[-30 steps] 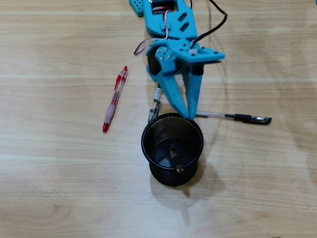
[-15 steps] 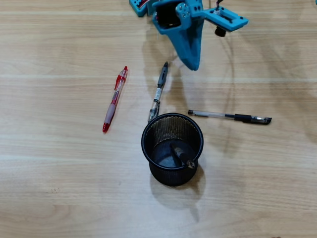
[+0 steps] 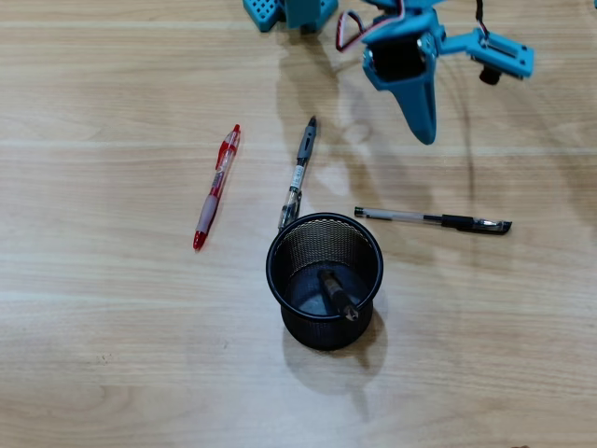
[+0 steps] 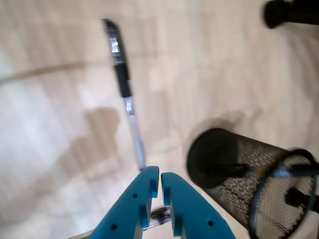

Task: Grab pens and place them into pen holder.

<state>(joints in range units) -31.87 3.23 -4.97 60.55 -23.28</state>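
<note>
- My gripper (image 3: 424,135) hung high, jaws nearly closed and empty, freed for the next pick.
- 1 pen (image 3: 338,296) leaned inside the holder (image 3: 283,245); 3 lay around it.

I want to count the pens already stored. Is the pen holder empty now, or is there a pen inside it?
Not empty. In the overhead view one dark pen leans inside the pen holder; three pens lie on the table outside it.

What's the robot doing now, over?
Gripper shut, empty, raised by the clear pen. One pen in the pen holder, three on the table. Nothing in the way.
</note>
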